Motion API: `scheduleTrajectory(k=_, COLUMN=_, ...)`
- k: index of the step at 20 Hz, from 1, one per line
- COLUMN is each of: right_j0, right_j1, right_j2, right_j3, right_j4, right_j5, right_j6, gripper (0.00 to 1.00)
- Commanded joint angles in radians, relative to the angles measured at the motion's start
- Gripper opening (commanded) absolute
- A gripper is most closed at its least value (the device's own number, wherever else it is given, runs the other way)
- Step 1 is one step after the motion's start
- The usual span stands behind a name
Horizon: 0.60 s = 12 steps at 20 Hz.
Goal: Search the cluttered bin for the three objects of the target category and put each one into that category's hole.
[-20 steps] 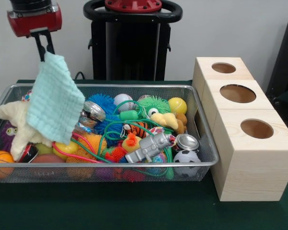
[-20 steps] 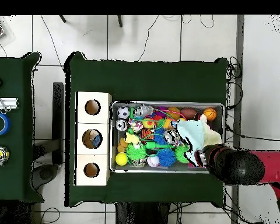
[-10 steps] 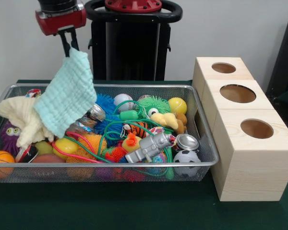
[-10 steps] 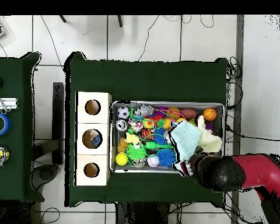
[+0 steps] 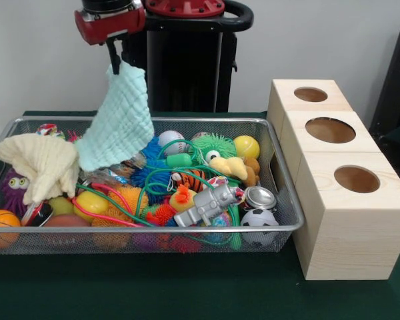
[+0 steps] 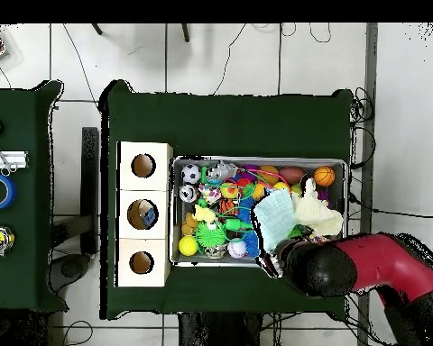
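The bin (image 5: 153,229) is a silver wire mesh basket full of toys, also seen from above (image 6: 256,160). My gripper (image 5: 115,63) hangs above the bin's left-middle part, shut on the top corner of a mint green cloth (image 5: 120,120). The cloth dangles free, its lower edge over the toys. In the overhead view the cloth (image 6: 274,216) shows beside my red arm (image 6: 364,270). Three pale wooden boxes (image 5: 340,213) with round holes (image 5: 330,130) stand right of the bin.
In the bin lie a pale yellow cloth (image 5: 43,163) at the left, a yellow ball (image 5: 247,146), a soccer ball (image 5: 259,218), a basketball (image 5: 0,223), a silver robot toy (image 5: 210,203), a can (image 5: 259,197) and green cord. The middle hole (image 6: 143,214) holds something blue.
My gripper has carried the mint green cloth rightward in the front view, off the yellow cloth and toward the bin's middle. The yellow cloth has settled back onto the toys.
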Motion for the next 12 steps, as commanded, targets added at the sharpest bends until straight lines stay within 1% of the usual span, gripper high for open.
scheduleTrajectory(k=1, right_j0=0.041, right_j1=0.072, right_j2=0.033, right_j3=-0.047, right_j4=-0.011, right_j5=-0.013, right_j6=-0.143, gripper=0.00)
scheduleTrajectory(k=6, right_j0=0.075, right_j1=0.125, right_j2=0.022, right_j3=-0.143, right_j4=-0.004, right_j5=0.059, right_j6=-0.202, gripper=0.00)
scheduleTrajectory(k=10, right_j0=0.074, right_j1=0.166, right_j2=0.018, right_j3=-0.174, right_j4=-0.015, right_j5=0.052, right_j6=-0.227, gripper=0.00)
scheduleTrajectory(k=11, right_j0=0.072, right_j1=0.171, right_j2=0.022, right_j3=-0.176, right_j4=-0.020, right_j5=0.041, right_j6=-0.228, gripper=1.00)
scheduleTrajectory(k=12, right_j0=0.070, right_j1=0.174, right_j2=0.027, right_j3=-0.177, right_j4=-0.021, right_j5=0.034, right_j6=-0.231, gripper=1.00)
